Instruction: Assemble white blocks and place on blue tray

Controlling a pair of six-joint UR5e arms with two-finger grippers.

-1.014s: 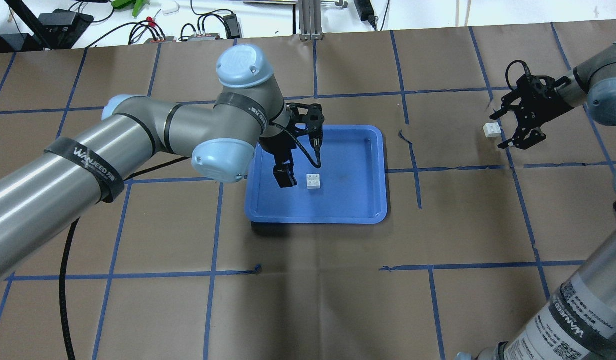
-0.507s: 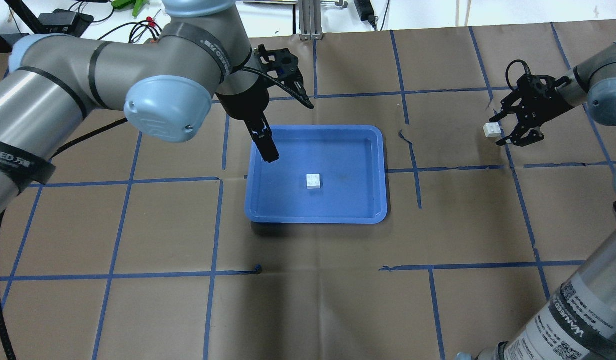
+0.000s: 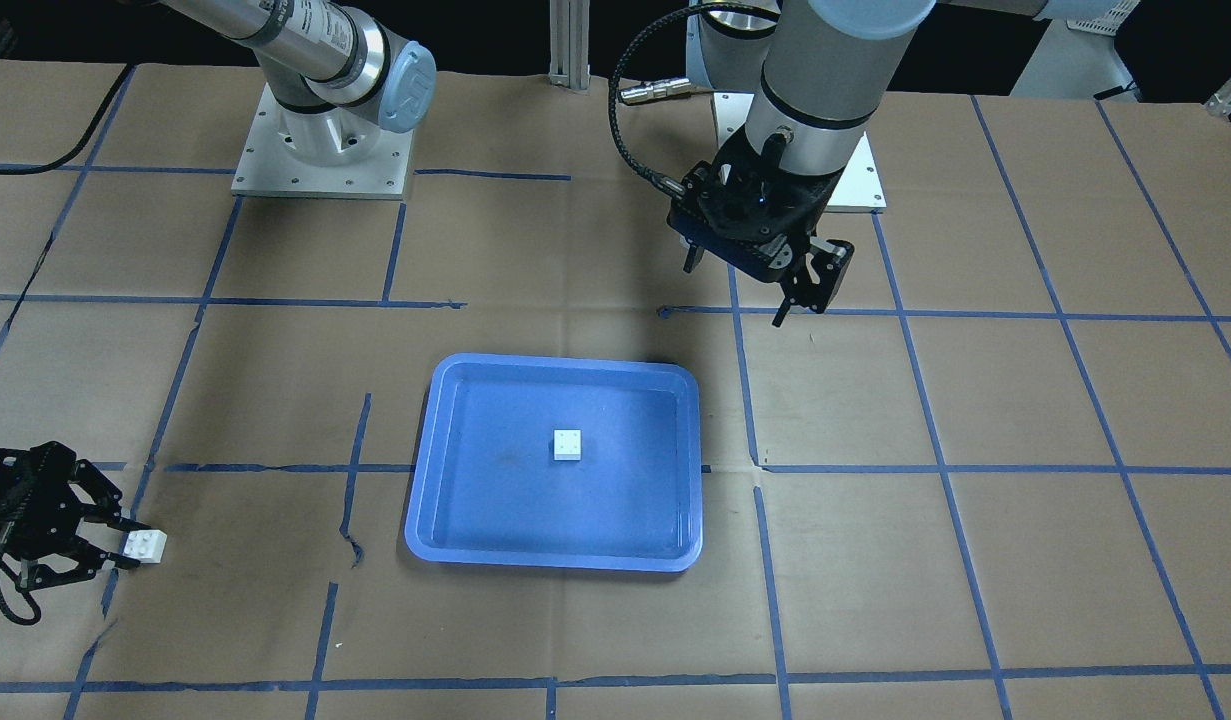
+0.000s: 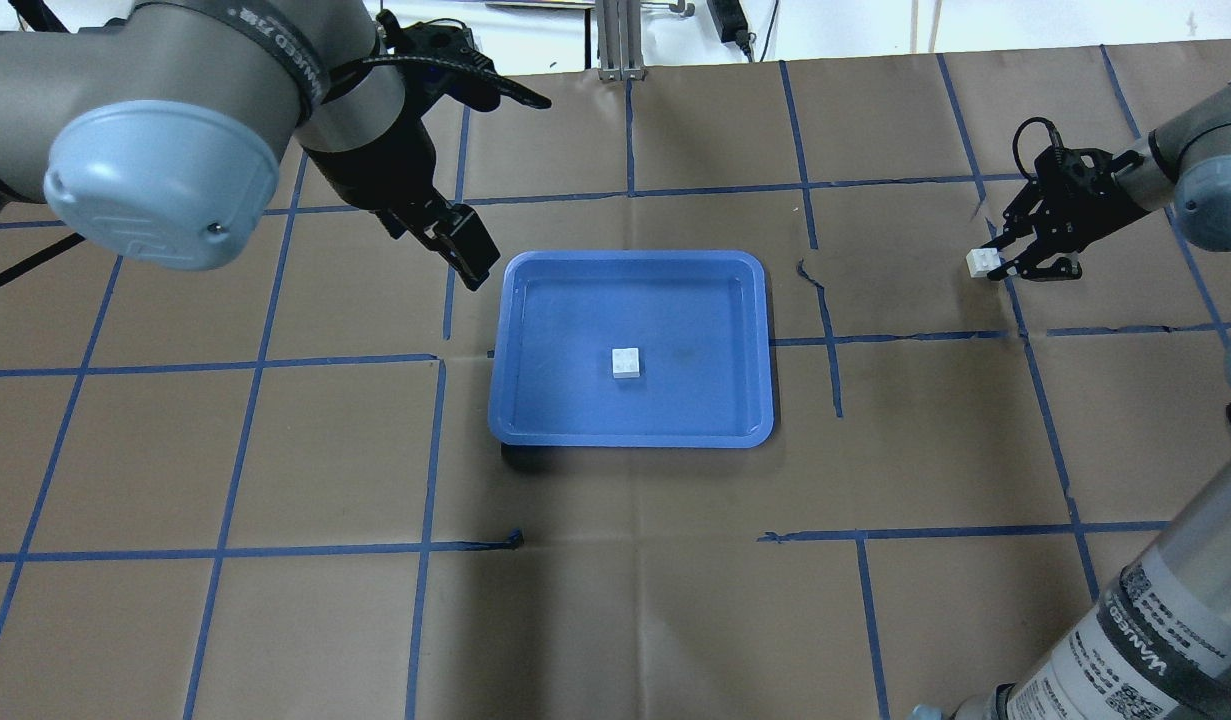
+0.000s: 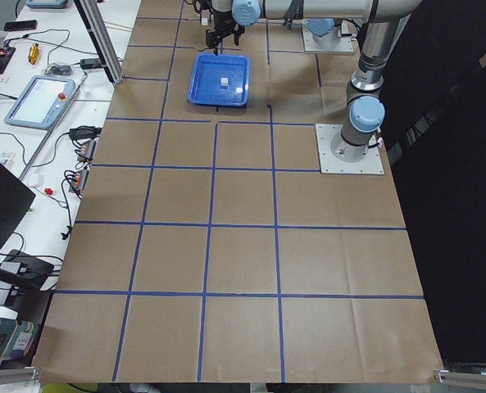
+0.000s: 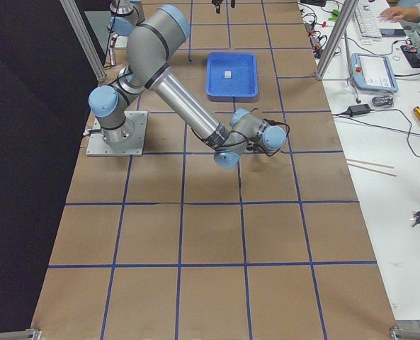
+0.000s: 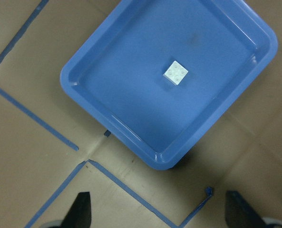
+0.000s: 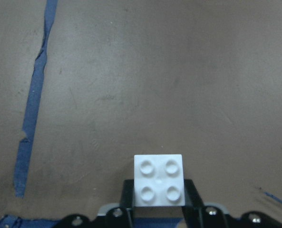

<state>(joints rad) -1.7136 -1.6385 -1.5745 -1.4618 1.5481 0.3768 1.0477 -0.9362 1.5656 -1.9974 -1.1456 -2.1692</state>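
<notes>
In the overhead view, our right gripper (image 4: 997,263) pinches a white block (image 4: 981,262) at upper right, our left gripper (image 4: 462,245) gapes empty at upper left, and another block (image 4: 626,362) sits mid blue tray (image 4: 735,300)

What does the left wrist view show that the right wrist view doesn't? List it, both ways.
Left wrist only: the blue tray holding one white block, and the left gripper with fingertips wide apart. Right wrist only: a second white block clamped in the right gripper. Both: brown paper with blue tape lines.
</notes>
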